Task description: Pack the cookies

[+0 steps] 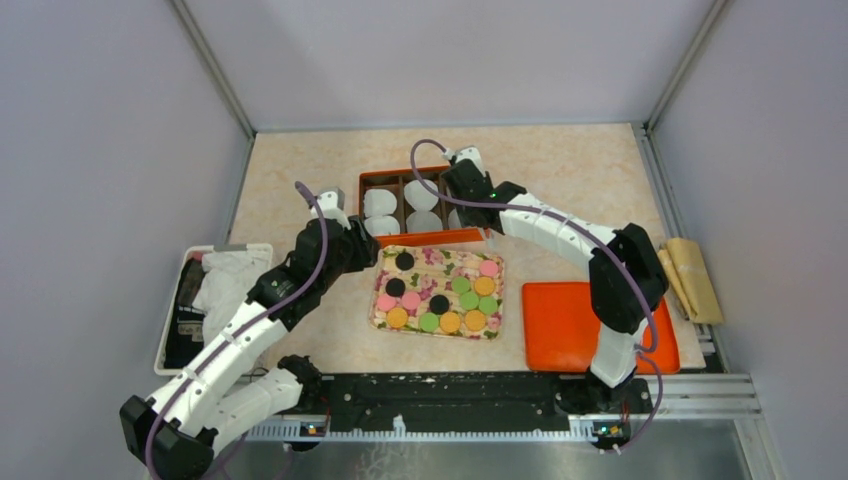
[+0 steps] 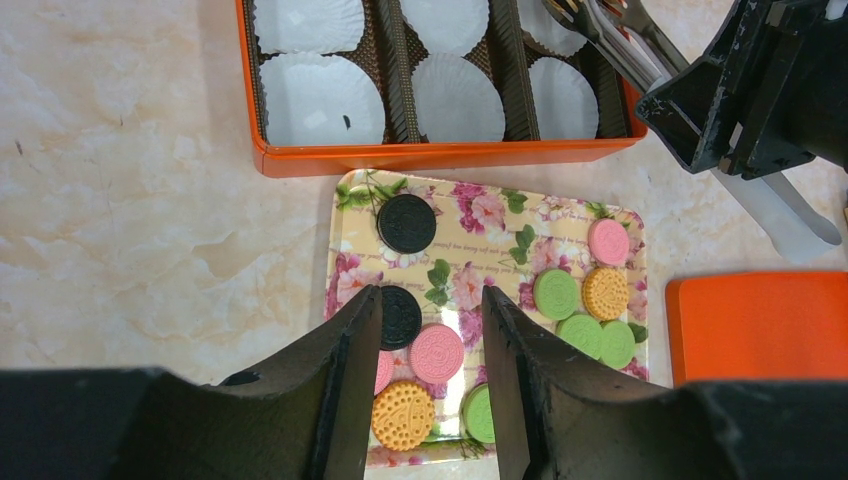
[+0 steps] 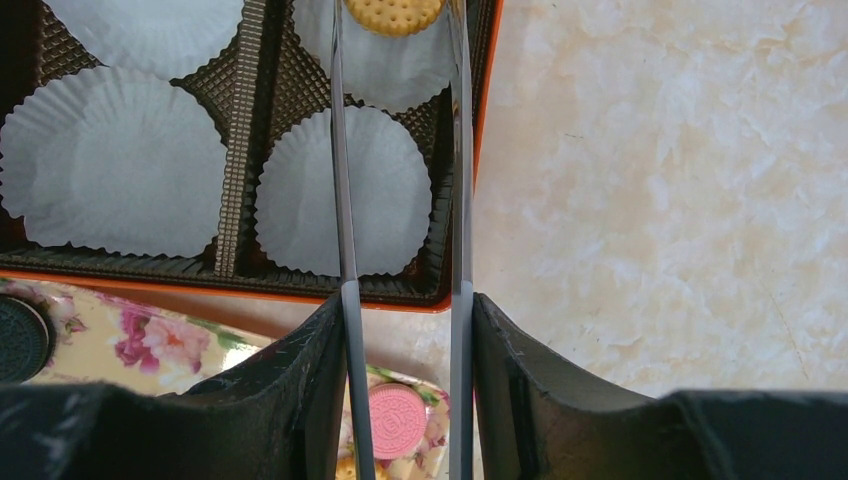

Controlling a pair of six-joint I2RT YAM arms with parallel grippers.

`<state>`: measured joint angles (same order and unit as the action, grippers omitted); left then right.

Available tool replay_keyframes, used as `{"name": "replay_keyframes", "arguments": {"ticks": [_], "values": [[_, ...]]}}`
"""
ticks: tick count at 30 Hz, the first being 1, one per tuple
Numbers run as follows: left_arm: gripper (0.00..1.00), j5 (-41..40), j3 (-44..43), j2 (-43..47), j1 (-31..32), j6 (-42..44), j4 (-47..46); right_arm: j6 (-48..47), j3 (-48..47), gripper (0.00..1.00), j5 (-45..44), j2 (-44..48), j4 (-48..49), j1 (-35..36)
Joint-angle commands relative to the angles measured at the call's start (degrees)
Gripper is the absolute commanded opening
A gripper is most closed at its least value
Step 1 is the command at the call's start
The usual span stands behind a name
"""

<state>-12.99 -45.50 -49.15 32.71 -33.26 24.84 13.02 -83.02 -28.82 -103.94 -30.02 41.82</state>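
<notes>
Several cookies [image 1: 450, 322] in black, orange, pink and green lie on the floral tray [image 1: 440, 262]. My left gripper [image 2: 432, 292] is open and empty high above the table by the tray's back left corner, with a black cookie [image 2: 402, 315] and a pink cookie [image 2: 437, 352] showing between its fingers. My right gripper [image 3: 405, 300] is shut on grey metal tongs [image 3: 342, 200]. The tongs' tips pinch an orange cookie [image 3: 393, 12] over a white paper cup in the right column of the orange box [image 3: 400, 296]. Another pink cookie [image 3: 397, 420] lies below on the tray.
The orange box [image 1: 400, 178] holds several white paper cups [image 2: 320, 98] in brown dividers. An orange lid [image 1: 585, 325] lies right of the tray. A white bin with cloth [image 1: 215, 290] stands at the left edge. A brown packet [image 1: 690, 275] lies at the far right.
</notes>
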Motion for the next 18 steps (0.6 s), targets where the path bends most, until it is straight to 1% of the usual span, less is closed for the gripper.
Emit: {"name": "replay_keyframes", "arguments": {"ticks": [1,3,4,10,12,14,18], "values": [[0.48,-0.9,-0.1,0.3,-0.1,0.3,-1.6,-0.5,-3.1,0.41,-1.3,0.9,2.2,-0.3],[0.49,-0.8,0.0,0.4,-0.1,0.3,-1.6,-0.6,-2.8,0.5,-1.0,1.5,2.6,-0.3],[0.49,-0.8,0.0,0.4,0.0,0.3,-1.6,-0.9,-2.5,0.51,-0.8,1.9,3.0,-0.3],[0.49,-0.3,0.3,0.6,-0.1,0.3,-2.1,-0.8,-2.6,0.52,-1.3,2.4,2.8,-0.3],[0.49,-0.3,0.4,0.7,-0.1,0.3,-2.2,-0.4,-2.4,0.5,-1.5,3.3,2.5,-0.3],[0.49,-0.3,0.3,0.7,0.0,0.4,-2.2,-0.2,-1.1,0.48,-1.1,5.7,2.7,0.0],[0.49,-0.8,0.2,0.6,-0.1,0.3,-2.2,-0.4,2.0,0.47,-0.8,12.6,1.5,2.3]]}}
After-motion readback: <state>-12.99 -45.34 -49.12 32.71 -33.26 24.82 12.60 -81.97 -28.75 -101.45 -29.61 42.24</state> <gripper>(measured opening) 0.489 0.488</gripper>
